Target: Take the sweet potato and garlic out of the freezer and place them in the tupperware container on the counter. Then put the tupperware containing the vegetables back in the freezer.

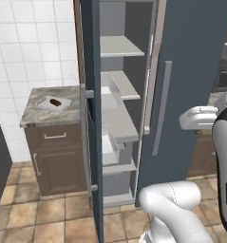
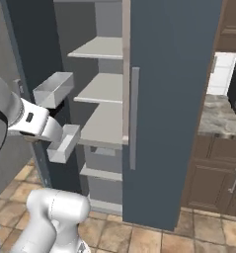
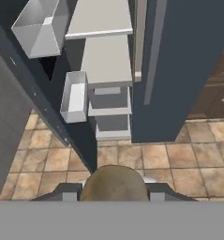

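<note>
1. The left base view has the worktop (image 1: 39, 114) left of the freezer (image 1: 119, 118), with the sweet potato (image 1: 55, 102) lying in the container (image 1: 41, 105).
2. The hand view looks down at door bins (image 3: 74, 96), shelves and floor tiles.
3. The garlic (image 3: 114, 183) sits right between the fingers of the tool (image 3: 114, 190), well apart from the container.
4. Jaws part-closed, gripping the garlic.

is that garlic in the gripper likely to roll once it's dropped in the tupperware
Probably a little: the garlic looks rounded and smooth, so it could roll. The tupperware container has a low rim that should stop it, and the sweet potato already inside may block it.
</note>
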